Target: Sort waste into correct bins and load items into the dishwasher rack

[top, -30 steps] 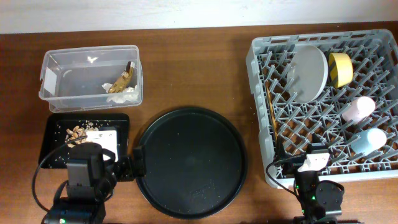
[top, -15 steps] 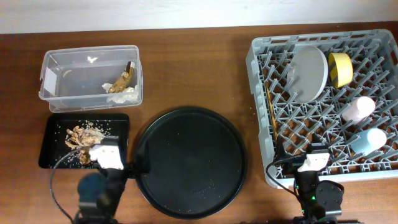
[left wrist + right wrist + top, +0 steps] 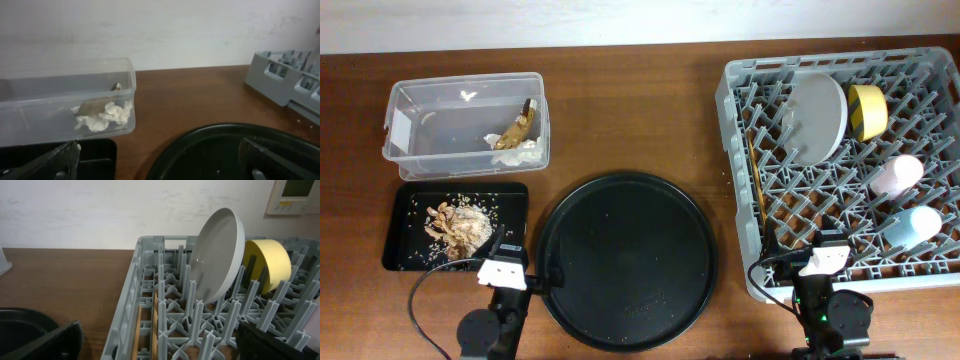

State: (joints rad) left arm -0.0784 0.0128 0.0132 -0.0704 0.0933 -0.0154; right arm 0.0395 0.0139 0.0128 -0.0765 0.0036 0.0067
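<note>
"Grey plastic lattice rack [image 3: 733, 130], at the right of the table: what's in it?"
"Pale grey-green round plate [image 3: 818, 117] on edge, small yellow bowl [image 3: 867, 110] just beside it, small pink cup [image 3: 897, 175], small blue cup [image 3: 915, 225], and thin wooden chopsticks [image 3: 756, 185] along the left side."
"Waste?"
"Crumpled white tissues [image 3: 527, 150] and what looks like a gold-brown wrapper [image 3: 516, 130] in the clear plastic tub [image 3: 420, 110]. Brown crumbs [image 3: 460, 222] in the shallow black rectangular tray [image 3: 405, 215]."
"Grippers?"
"Left gripper [image 3: 159, 147] and right gripper [image 3: 159, 330] are both spread wide, holding nothing."

Bare worktop [image 3: 635, 110] lies open between clear tub [image 3: 440, 128] and rack [image 3: 732, 150]; round black tray [image 3: 625, 260] fills the front middle.
</note>
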